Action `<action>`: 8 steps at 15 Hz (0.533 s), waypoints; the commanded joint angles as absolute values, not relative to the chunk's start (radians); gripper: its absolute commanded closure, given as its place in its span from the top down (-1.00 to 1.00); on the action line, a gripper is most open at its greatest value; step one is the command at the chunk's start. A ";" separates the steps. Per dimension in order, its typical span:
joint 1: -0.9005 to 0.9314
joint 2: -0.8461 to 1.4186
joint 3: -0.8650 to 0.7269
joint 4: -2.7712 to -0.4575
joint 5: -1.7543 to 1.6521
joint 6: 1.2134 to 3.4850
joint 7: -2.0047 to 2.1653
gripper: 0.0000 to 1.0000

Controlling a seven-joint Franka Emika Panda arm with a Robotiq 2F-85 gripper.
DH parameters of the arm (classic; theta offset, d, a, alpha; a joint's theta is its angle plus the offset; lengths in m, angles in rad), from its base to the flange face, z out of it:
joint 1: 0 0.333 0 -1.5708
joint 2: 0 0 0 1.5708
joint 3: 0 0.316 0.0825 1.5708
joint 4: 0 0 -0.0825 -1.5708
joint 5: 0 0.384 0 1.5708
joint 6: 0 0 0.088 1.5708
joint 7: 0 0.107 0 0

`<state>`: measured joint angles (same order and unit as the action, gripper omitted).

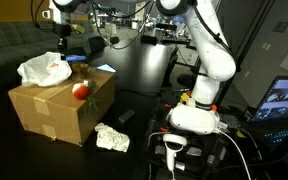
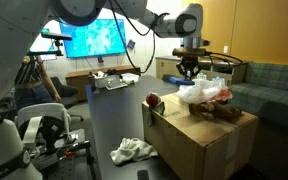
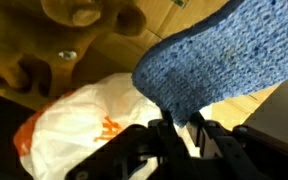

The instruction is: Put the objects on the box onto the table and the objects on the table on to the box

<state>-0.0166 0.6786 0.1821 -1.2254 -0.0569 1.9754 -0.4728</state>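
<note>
Large brown cardboard box (image 1: 52, 118) stands on the wide black table (image 1: 139, 80). It carries a crumpled white plastic bag (image 1: 44, 70), a red round fruit-like item (image 1: 81, 90) and a brown plush toy (image 3: 44, 40).

Gripper (image 3: 181, 130) hangs above it, clenched on one edge of a blue textured sponge pad (image 3: 224, 55).

Risks:
- The edge grip may slip.
- If dropped on the slick bag, the pad could slide off.

White crumpled cloth (image 1: 111, 138) lies on the table beside the box.

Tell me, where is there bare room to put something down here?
The dark table lies mostly bare between the box and the robot's base. The box top is crowded: white bag, red round object, brown toy. A white rag lies by the box.
</note>
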 commanded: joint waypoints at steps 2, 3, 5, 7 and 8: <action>-0.011 0.475 0.109 -1.513 -0.045 2.030 -0.303 -0.89; -0.010 0.444 0.097 -1.559 -0.049 2.025 -0.278 -0.89; -0.017 0.383 0.081 -1.657 -0.040 2.022 -0.245 -0.89; -0.022 0.324 0.065 -1.761 -0.037 2.026 -0.218 -0.89; -0.027 0.295 0.058 -1.813 -0.031 2.032 -0.210 -0.89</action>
<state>-0.0198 0.4262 0.0788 -1.6173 -0.0535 1.9898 -0.2503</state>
